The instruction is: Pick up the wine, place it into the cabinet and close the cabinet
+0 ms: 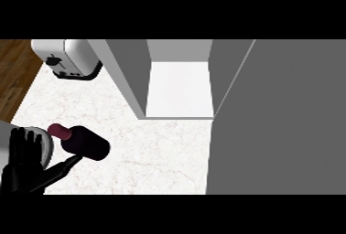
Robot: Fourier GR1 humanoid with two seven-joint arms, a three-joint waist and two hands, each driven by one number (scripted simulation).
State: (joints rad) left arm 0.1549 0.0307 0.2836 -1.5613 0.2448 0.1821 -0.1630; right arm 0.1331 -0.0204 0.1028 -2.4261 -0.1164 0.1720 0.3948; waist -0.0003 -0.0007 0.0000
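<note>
Fingers [27,141] of the left hand [25,171] stand straight and spread beside the wine [84,140], holding nothing, thumb touching the dark rounded bottle standing on the white marbled counter [155,155], near the open grey cabinet [179,87] and boxy toaster [66,58].

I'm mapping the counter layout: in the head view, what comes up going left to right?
Left hand → toaster → wine → open cabinet → cabinet door. The toaster sits farther back than the wine.
</note>
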